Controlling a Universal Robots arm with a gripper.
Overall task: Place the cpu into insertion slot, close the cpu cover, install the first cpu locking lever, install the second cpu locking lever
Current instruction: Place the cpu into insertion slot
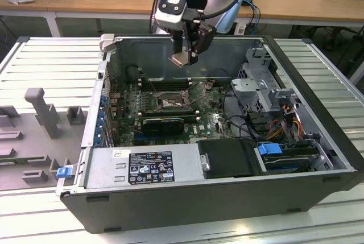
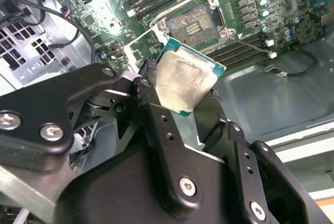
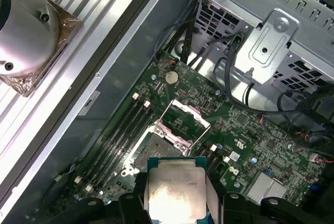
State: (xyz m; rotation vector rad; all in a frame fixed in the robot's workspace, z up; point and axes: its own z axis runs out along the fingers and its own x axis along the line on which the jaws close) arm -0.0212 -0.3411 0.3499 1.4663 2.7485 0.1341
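**Gripper state.** The gripper (image 1: 186, 56) is clenched on the cpu (image 2: 185, 80). The chip is flat and square, with a dull silver lid, smeared and matt, on a thin green base. It is gripped at two opposite edges by black matt fingers (image 2: 156, 113) fastened with screws. In the first wrist view its near edge is hidden behind them.

**Position.** The chip is held in the air, tilted, above the open computer case (image 1: 227, 198). It is over the far part of the green board (image 1: 213, 122) and apart from the insertion slot (image 2: 195, 23).

**Slot.** The slot is a square socket with a silvery metal frame and a dark centre of fine contacts, which are left bare. The cpu cover (image 2: 140, 40) appears to be folded open beside the socket as a thin pale frame. It is largely in view.

**Surroundings.** Long black memory slots (image 3: 112, 143) lie beside the socket. A drive cage (image 1: 256, 82) of perforated sheet metal is seen at the exterior view's right. The case rests on a ribbed pale table (image 1: 318, 67). The arm is cut off by the exterior view's far edge.
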